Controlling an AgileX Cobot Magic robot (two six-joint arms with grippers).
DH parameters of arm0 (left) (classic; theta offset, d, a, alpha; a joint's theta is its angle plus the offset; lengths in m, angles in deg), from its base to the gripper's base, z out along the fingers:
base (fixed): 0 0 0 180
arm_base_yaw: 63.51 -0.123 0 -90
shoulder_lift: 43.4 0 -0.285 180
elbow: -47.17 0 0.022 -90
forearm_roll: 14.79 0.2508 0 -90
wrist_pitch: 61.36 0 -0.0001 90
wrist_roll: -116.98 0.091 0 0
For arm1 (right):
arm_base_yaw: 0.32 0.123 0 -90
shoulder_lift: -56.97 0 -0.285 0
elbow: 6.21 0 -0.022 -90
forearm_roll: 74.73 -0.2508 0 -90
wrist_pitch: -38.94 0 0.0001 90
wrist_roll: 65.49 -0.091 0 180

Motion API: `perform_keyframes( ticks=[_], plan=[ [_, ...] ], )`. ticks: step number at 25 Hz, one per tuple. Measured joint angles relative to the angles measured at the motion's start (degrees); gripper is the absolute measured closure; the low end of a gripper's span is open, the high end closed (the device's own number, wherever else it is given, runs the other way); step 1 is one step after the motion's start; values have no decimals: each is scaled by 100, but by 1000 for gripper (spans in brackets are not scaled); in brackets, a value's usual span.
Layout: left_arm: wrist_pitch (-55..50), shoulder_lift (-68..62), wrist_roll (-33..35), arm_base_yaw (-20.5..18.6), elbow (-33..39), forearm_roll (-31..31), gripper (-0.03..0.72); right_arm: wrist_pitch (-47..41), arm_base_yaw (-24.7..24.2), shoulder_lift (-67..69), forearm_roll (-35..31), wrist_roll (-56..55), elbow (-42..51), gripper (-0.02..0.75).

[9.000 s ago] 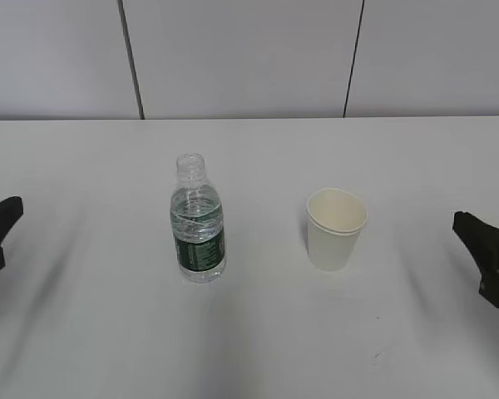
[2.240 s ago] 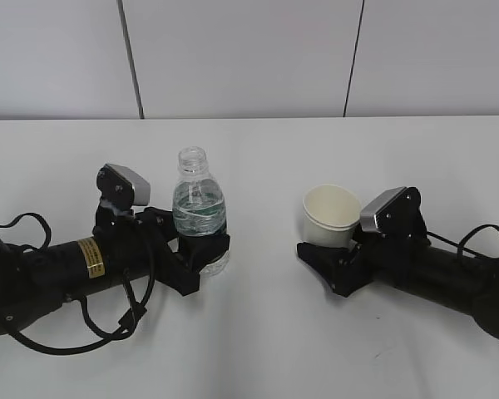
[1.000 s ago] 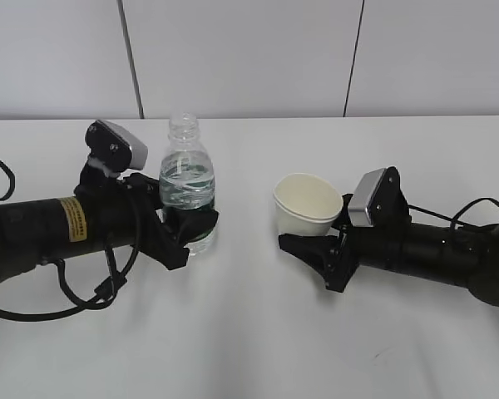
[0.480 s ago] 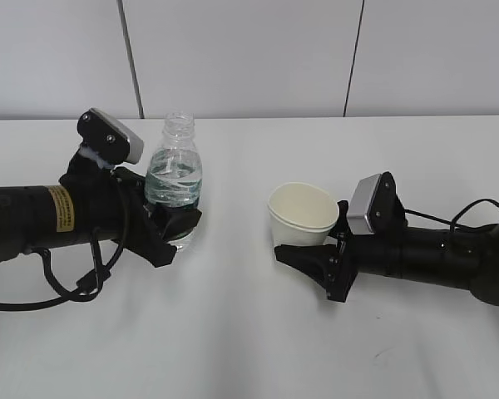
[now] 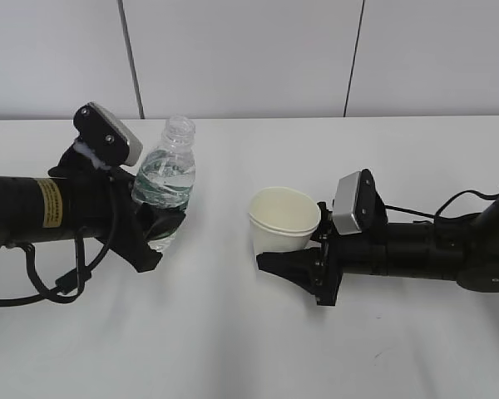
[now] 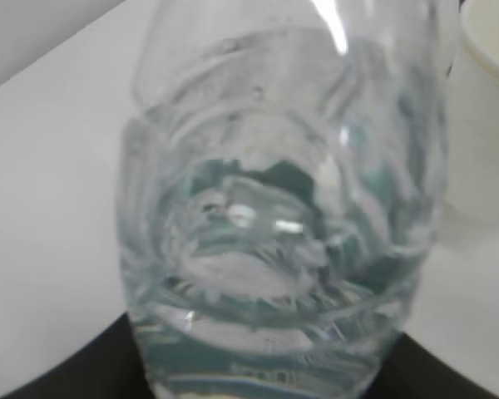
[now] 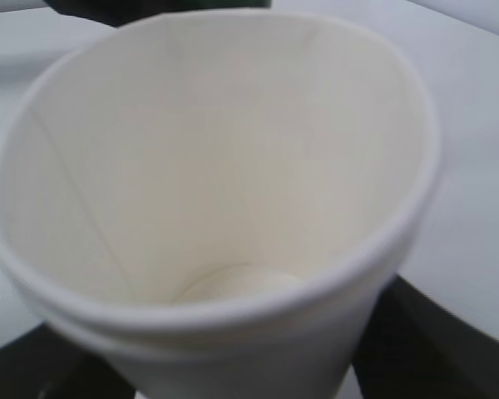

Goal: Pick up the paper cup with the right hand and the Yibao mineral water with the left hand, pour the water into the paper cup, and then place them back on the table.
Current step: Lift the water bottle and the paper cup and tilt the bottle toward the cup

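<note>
Gripping the Yibao mineral water point(image 5: 165, 179), tilted rightward, the left hand point(image 5: 154, 237) has its jaws closed on the label. The right hand point(image 5: 295, 268) clamps the paper cup point(image 5: 284, 220) upright just beside it. Bare white surface point(image 5: 233, 349) lies open around both, nothing between them.

Both arms lie low and reach inward, left hand point(image 5: 154, 237) and right hand point(image 5: 295, 266) clamped

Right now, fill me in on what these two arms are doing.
The left hand's tool is clamped on the Yibao mineral water, lifted off the table and tilted with its open neck toward the right. The right hand's tool holds the paper cup by its lower part, kept low and brought in close beside the bottle. The right wrist view shows the cup's inside dry and empty. No water is leaving the bottle yet, so the pour has not begun.
</note>
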Motion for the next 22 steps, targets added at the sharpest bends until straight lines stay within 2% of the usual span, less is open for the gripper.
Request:
perform_keyframes(
  ticks=[5, 14, 22],
  plan=[
    [-615, 41, 101, 3, -277, 369, 350, 0, 44, 0, 143, -51, -142, 216],
    [-528, 58, 111, 3, -318, 719, 350, -218, 61, 0, 214, -345, -818, 217],
    [-379, 58, 111, 3, -318, 858, 351, -640, 407, 34, 213, -412, -962, 217]
  ],
)
